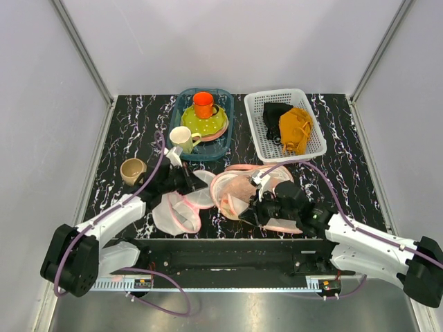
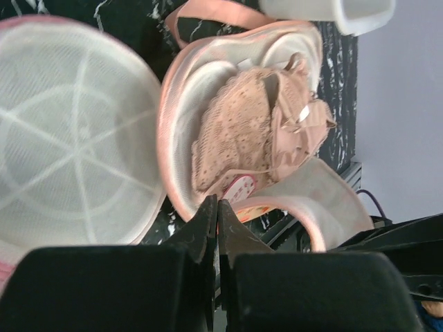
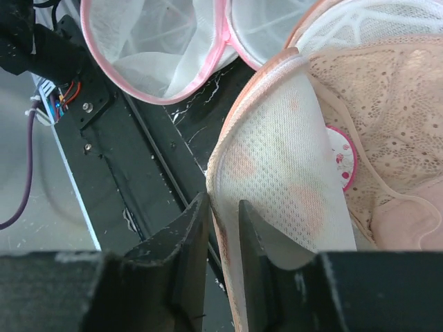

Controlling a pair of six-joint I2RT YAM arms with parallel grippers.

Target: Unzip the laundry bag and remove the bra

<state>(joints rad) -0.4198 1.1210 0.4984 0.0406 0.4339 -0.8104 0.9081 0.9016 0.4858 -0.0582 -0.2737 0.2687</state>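
Observation:
The laundry bag [image 1: 232,185] lies open at the table's middle front, its peach lid folded up. The pale pinkish-beige bra [image 2: 242,131] lies inside on the lining, and also shows in the right wrist view [image 3: 387,117]. My right gripper [image 1: 268,207] [image 3: 223,207] is part open around the rim of the bag's lid [image 3: 277,166], one finger on each side of the fabric. My left gripper [image 1: 184,181] [image 2: 216,202] is shut, with its tips at the bag's pink rim [image 2: 166,145]. I cannot tell whether it pinches anything.
A round white mesh pouch [image 1: 181,211] with a pink rim lies left of the bag. At the back are a blue tray [image 1: 225,135] with dishes and an orange cup [image 1: 203,104], a cream mug [image 1: 182,137] and a tan cup [image 1: 132,170]. A white basket [image 1: 311,131] holds a black and a mustard garment.

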